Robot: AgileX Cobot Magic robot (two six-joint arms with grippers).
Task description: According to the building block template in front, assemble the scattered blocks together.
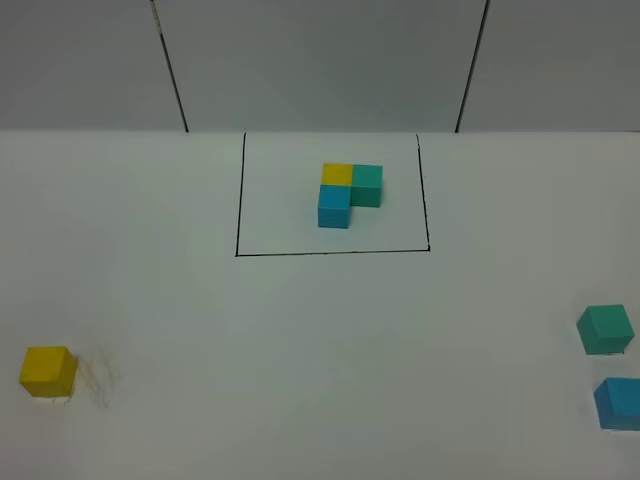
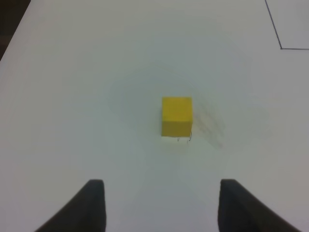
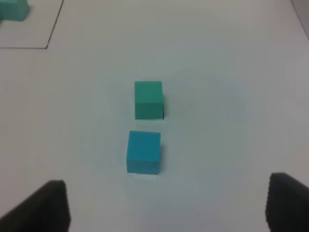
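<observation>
The template (image 1: 349, 193) is an L of yellow, teal-green and sky-blue cubes inside a black drawn rectangle at the table's far middle. A loose yellow cube (image 1: 47, 371) sits at the near left; it also shows in the left wrist view (image 2: 176, 116), ahead of my open, empty left gripper (image 2: 159, 203). A loose teal-green cube (image 1: 605, 329) and a sky-blue cube (image 1: 620, 403) sit at the near right, apart from each other. In the right wrist view the sky-blue cube (image 3: 144, 152) is nearer than the teal-green cube (image 3: 148, 99) to my open, empty right gripper (image 3: 166, 205). Neither gripper shows in the exterior view.
The white table (image 1: 320, 330) ends at a grey back wall (image 1: 320, 60). Faint scuff marks (image 1: 98, 378) lie beside the yellow cube. The table's left edge (image 2: 12, 41) shows in the left wrist view.
</observation>
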